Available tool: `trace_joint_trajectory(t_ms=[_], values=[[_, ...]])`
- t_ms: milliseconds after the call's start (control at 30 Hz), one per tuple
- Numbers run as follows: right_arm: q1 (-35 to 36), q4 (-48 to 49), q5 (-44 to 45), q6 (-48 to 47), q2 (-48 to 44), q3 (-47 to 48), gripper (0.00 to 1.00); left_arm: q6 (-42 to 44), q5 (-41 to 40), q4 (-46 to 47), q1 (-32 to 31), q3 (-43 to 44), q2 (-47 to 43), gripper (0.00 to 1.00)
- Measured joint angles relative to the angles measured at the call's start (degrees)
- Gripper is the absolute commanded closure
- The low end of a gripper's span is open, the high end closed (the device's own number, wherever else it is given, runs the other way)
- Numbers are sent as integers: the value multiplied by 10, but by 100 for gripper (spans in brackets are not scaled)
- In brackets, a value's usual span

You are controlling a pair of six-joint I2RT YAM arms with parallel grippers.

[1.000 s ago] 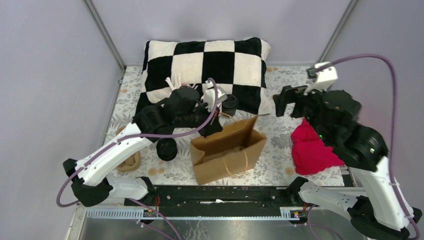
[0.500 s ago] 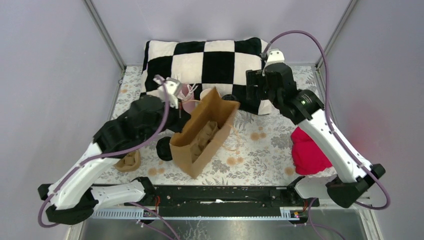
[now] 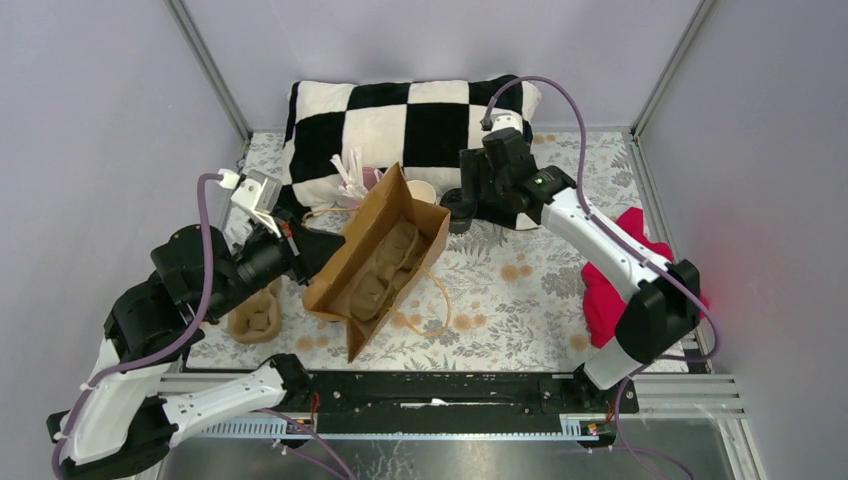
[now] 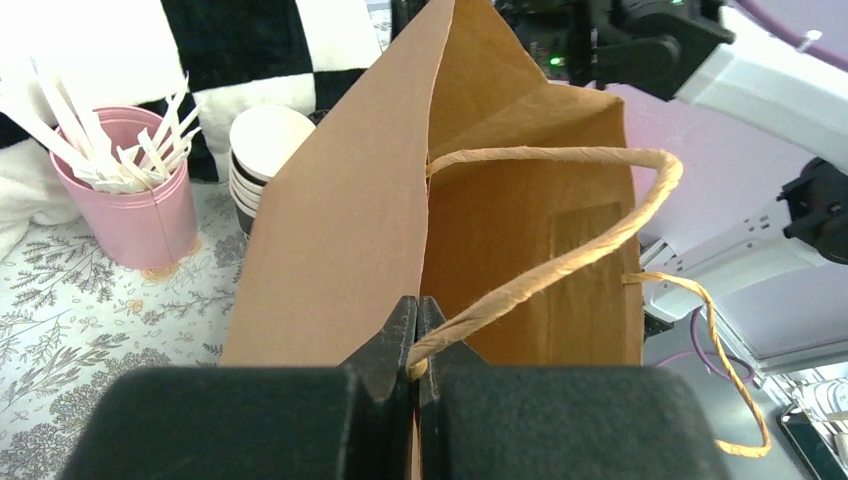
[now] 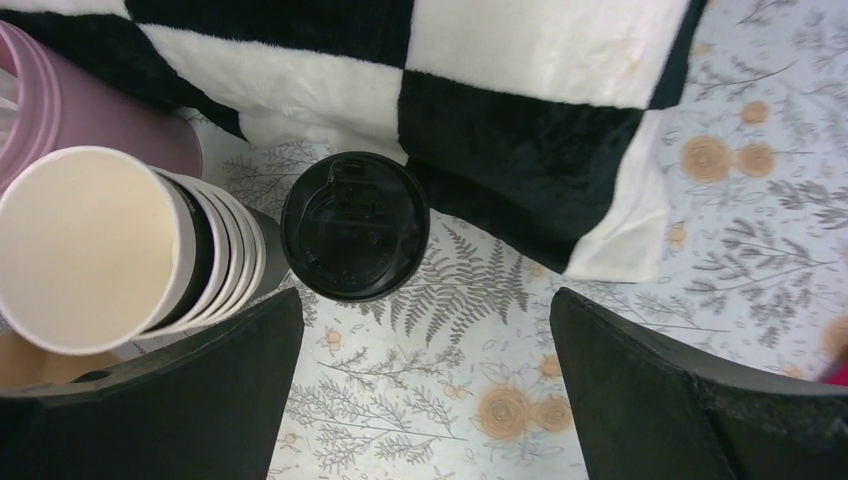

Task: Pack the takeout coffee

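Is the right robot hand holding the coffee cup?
No, the right gripper is open, and the coffee cup stands free ahead of it.

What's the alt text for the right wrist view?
Lidded black takeout coffee seen from above, just beyond the open right claw. A stack of lidless cups stands beside it; a checkered pillow lies behind.

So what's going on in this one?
The left end effector is shut on the rim and handle of the brown paper bag, holding its mouth open. The right end effector hovers open over the takeout coffee, which stands beside the stack of lidless cups. The coffee is not yet gripped or bagged.
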Motion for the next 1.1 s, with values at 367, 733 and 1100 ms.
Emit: trace_joint_trajectory(t_ms=[367,733,1100], values=[[-2,37,-44,16,118,7,0,-3,23,-12,0,19,-25,100],[6,22,-48,-6,162,39,0,-3,-29,-47,0,94,-59,100],[26,11,-38,-21,191,84,5,-3,-50,-64,0,118,-74,100]])
